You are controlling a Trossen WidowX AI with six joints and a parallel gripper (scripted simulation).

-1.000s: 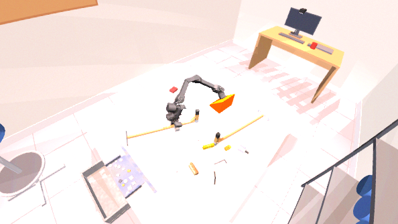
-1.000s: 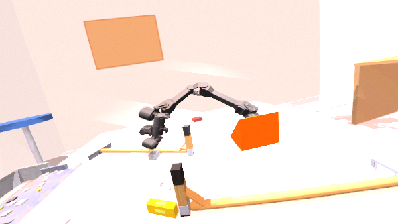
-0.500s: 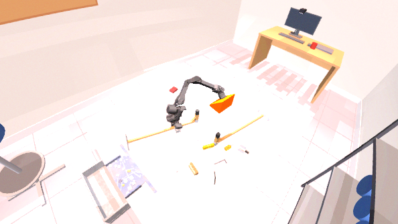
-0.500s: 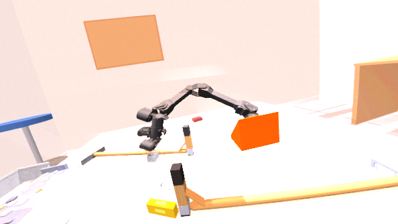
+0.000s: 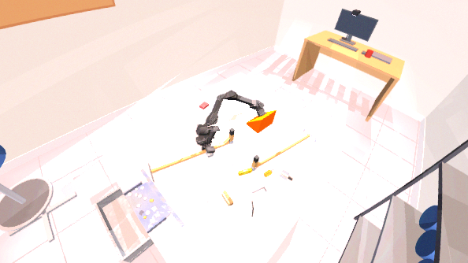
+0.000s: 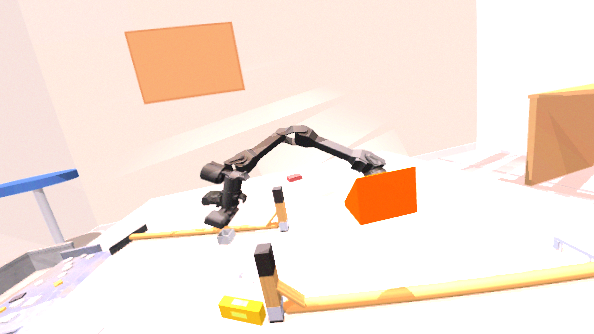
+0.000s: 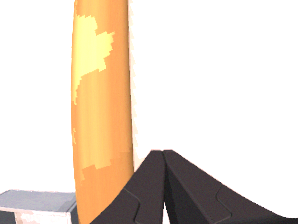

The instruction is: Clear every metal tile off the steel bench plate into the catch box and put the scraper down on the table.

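Observation:
The long scraper [image 5: 173, 164] [image 6: 170, 234] [image 7: 102, 125] lies on the table, its dark blade beside the steel bench plate [image 5: 160, 199] and its upright black-topped grip [image 5: 232, 135] [image 6: 280, 207] at the other end. My gripper [image 5: 209, 150] [image 6: 219, 222] [image 7: 162, 151] is shut and empty, low over the scraper's handle; in the wrist view its tips are just right of the handle. Several pale metal tiles, yellow ones [image 5: 151, 201] [image 6: 58, 283] and a dark one [image 5: 142, 212] [image 6: 18, 298] lie on the plate. The catch box [image 5: 138, 250] stands at its far end.
A small grey block [image 6: 226, 236] [image 7: 37, 202] sits beside the handle. A second long-handled tool [image 5: 287, 148] [image 6: 450, 288] lies opposite, near a yellow block [image 5: 245, 172] [image 6: 242, 310]. An orange wedge [image 5: 265, 123] [image 6: 387, 196] stands by the arm's base.

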